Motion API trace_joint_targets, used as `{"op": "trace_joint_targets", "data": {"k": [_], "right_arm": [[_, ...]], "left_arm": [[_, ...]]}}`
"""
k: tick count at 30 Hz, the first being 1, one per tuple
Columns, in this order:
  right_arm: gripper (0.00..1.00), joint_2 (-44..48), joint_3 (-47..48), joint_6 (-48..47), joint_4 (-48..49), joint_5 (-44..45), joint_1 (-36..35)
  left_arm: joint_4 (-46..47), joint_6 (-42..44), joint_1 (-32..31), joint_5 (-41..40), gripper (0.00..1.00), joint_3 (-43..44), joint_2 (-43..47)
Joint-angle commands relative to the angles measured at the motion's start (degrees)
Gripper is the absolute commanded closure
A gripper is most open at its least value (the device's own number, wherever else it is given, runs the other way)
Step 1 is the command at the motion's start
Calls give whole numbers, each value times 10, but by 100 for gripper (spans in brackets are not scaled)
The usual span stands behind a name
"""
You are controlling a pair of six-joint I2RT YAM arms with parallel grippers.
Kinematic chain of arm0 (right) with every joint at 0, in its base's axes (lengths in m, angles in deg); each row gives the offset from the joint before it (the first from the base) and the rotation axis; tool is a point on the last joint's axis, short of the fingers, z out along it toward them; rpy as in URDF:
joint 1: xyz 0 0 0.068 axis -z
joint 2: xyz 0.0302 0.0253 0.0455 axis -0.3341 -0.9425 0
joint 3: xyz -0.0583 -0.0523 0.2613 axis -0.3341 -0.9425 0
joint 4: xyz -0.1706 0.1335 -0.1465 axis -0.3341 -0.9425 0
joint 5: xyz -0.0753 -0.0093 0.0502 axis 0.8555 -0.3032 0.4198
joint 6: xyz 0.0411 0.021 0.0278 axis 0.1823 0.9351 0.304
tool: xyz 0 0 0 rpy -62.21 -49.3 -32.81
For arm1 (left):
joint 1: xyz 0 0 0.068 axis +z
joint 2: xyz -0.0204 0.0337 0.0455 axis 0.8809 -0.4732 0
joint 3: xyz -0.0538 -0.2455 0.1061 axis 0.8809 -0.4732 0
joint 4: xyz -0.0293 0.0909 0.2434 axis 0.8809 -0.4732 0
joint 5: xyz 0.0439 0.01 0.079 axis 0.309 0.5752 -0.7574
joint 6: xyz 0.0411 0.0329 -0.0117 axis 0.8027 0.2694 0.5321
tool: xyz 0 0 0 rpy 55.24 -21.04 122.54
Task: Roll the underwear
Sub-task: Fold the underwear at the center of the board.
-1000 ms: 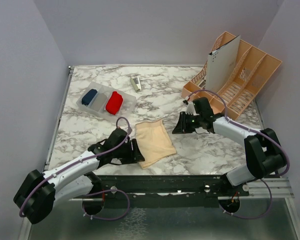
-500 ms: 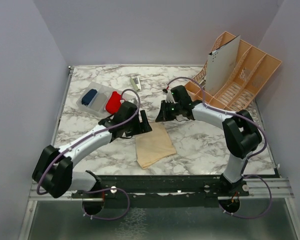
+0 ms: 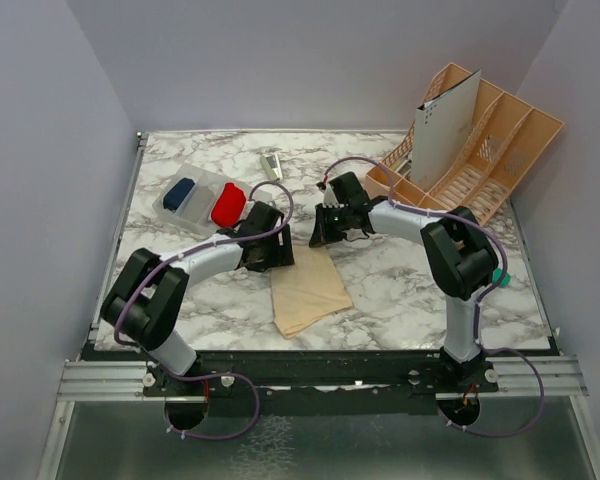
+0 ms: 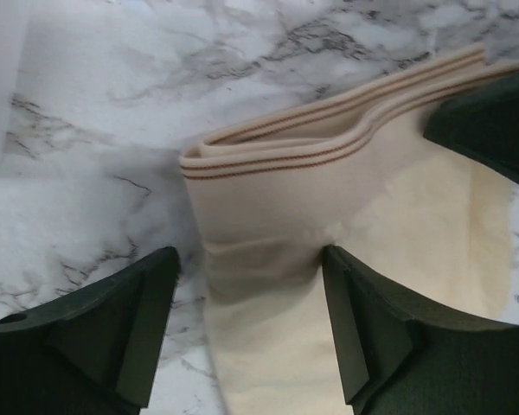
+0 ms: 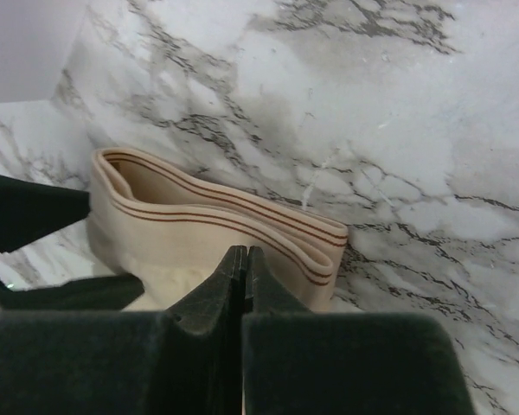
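Lying flat on the marble table (image 3: 400, 290), the peach-beige underwear (image 3: 308, 285) sat just below the middle of the top picture. Its waistband (image 4: 329, 138) was the edge far from the arm bases. Both arms reached in to that edge.

The left gripper (image 3: 279, 254) was at the upper left corner of the cloth. In its own camera its two dark fingers (image 4: 112, 328) stood wide apart, one on each side of the folded waistband corner. The finger on the left of that picture was over bare marble. The other one was over the cloth. It had hold of nothing.

The right gripper (image 3: 320, 234) was at the upper right corner of the cloth, near the left gripper but apart from it. In its own camera its fingers (image 5: 199, 328) were pressed tight together with no gap. Their tips were down at the cloth, just below the striped waistband. I could not tell if a bit of cloth was pinched between them.

In the upper left of the top picture was a clear tray (image 3: 258, 212). A red rolled underwear (image 3: 228, 204) and a blue roll (image 3: 178, 192) lay in it. A small grey thing (image 3: 271, 166) lay near the top middle, too small to name. A peach rack (image 3: 500, 150) stood in the upper right with a white card (image 3: 445, 135) leaning in it.
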Motion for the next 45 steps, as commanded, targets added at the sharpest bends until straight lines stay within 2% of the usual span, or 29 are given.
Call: {"op": "trace_joint_targets", "data": {"k": [1,6,9,11,13,16,18,22,24,29,34,39,42,45], "right_arm": [[98,-24,10,-32,-34,55,-4],[98,-48,31,-57,-68,98,-4],[98,-50,28,-64,-74,159,-4],[98,-54,32,-70,-78,174,-4],[98,-61,40,-73,-86,180,-4],[96,-62,45,-75,-83,171,-4],[95,-57,51,-81,-80,131,-5],[92,-22,53,-70,-51,52,-4],[91,-3,59,-59,-48,44,-4],[95,25,43,-13,2,-3,-9],[97,-7,60,11,19,-4,-38],[98,-61,90,24,-11,66,-57],[98,-105,104,8,-16,80,-61],[98,-168,192,-21,-121,130,-69]], "left_arm": [[-2,30,9,-77,26,17,-64],[-27,24,11,-144,31,6,-89],[-47,25,11,-165,39,-1,-91],[-54,28,11,-171,46,-5,-88],[-54,32,11,-160,47,-9,-82],[-50,37,11,-141,46,-8,-77],[-50,41,11,-123,46,0,-74],[-34,40,11,-72,35,17,-40],[-27,37,11,-56,34,27,-16],[-59,26,11,-90,33,44,36],[-73,9,18,-136,39,0,101],[-78,5,33,-131,39,-29,149],[-80,7,40,-128,39,-35,167],[-77,12,44,-116,39,-34,172]]}}
